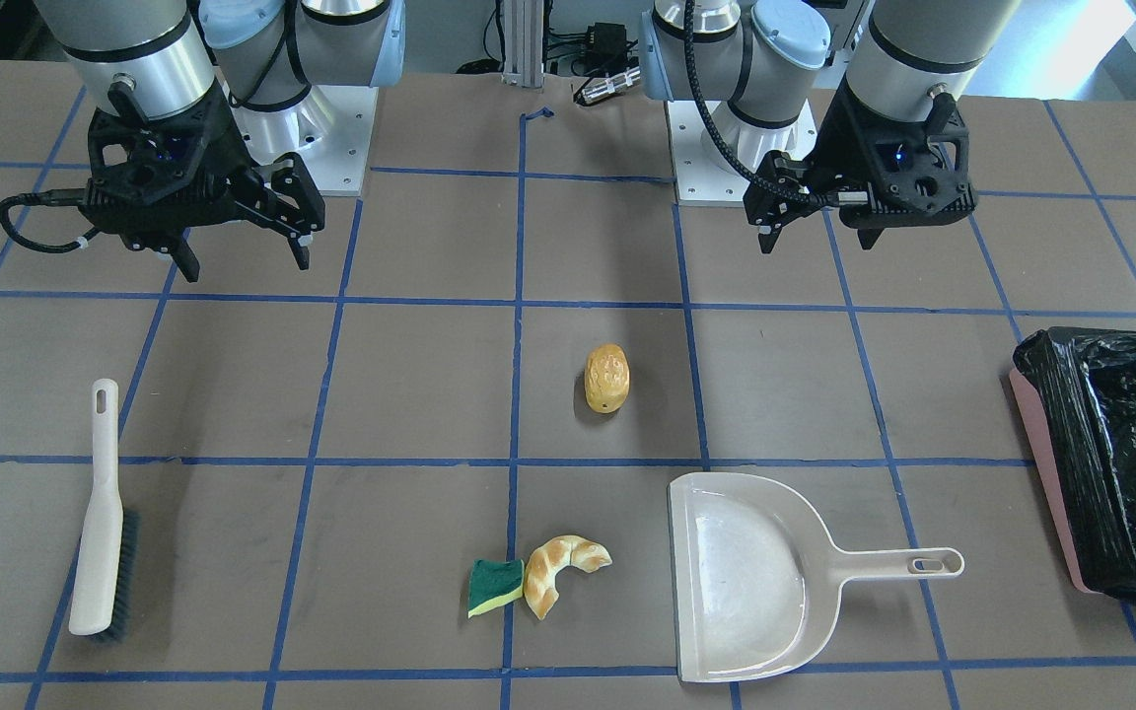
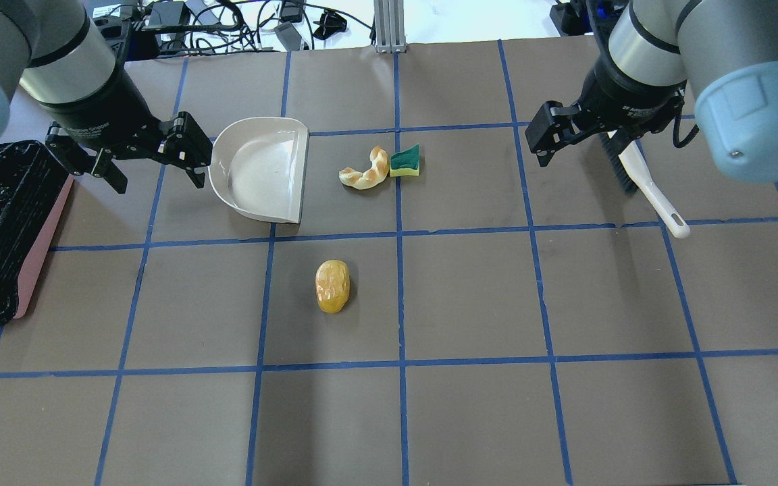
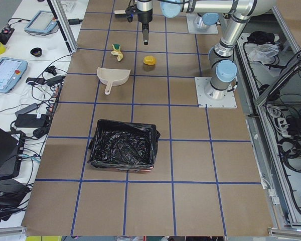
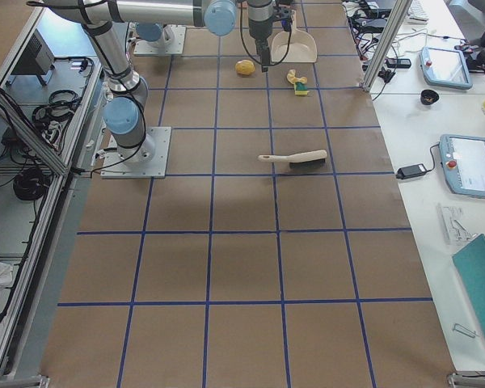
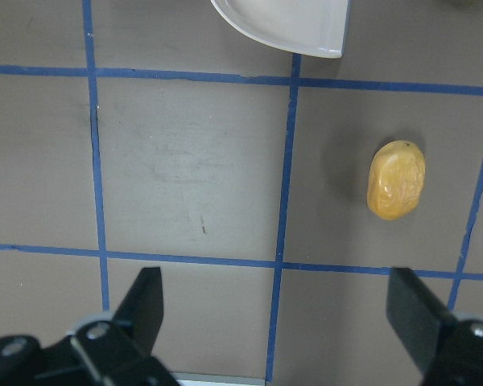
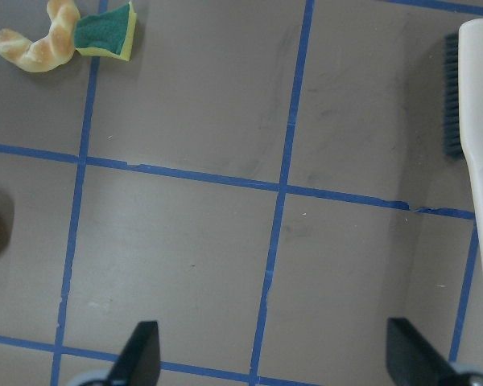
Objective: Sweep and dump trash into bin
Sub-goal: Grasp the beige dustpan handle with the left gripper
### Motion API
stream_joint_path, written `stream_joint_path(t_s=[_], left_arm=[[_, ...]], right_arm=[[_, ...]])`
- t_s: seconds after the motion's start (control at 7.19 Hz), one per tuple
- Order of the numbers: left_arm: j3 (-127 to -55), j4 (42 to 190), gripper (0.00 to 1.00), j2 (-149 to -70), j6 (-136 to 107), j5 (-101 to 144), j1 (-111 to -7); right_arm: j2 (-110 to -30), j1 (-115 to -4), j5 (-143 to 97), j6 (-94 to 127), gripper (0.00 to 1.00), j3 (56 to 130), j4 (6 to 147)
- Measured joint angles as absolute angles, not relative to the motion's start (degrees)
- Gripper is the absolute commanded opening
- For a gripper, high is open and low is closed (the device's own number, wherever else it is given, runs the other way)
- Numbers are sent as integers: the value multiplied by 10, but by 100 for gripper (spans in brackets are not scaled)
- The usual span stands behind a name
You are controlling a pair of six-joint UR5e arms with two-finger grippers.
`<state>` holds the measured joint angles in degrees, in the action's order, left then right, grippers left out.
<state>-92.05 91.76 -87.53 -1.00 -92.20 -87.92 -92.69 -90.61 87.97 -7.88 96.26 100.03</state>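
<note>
The golden-brown roll (image 1: 607,378) (image 2: 332,286) lies mid-table and shows in the left wrist view (image 5: 395,179). The tan croissant piece (image 1: 560,570) (image 2: 367,170) touches the green-and-yellow sponge piece (image 1: 494,586) (image 2: 405,162); both show in the right wrist view, croissant (image 6: 36,40) and sponge (image 6: 106,30). The black-lined pinkish bin (image 1: 1046,473) (image 2: 41,243) stands at the table's left end. My left gripper (image 1: 816,237) (image 2: 159,182) hovers open and empty between the bin and the dustpan. My right gripper (image 1: 246,264) (image 2: 578,152) hovers open and empty near the brush.
A beige dustpan (image 1: 745,577) (image 2: 261,169) lies near the croissant, its open mouth facing it. A white hand brush (image 1: 100,513) (image 2: 645,182) (image 6: 479,137) lies on the robot's right side. Blue tape lines grid the brown table.
</note>
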Motion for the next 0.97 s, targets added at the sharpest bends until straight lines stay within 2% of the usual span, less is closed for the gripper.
stream_joint_path(t_s=[0.97], left_arm=[[-920, 905, 100, -881, -22, -889, -869]], right_arm=[[-932, -906, 899, -73, 100, 953, 957]])
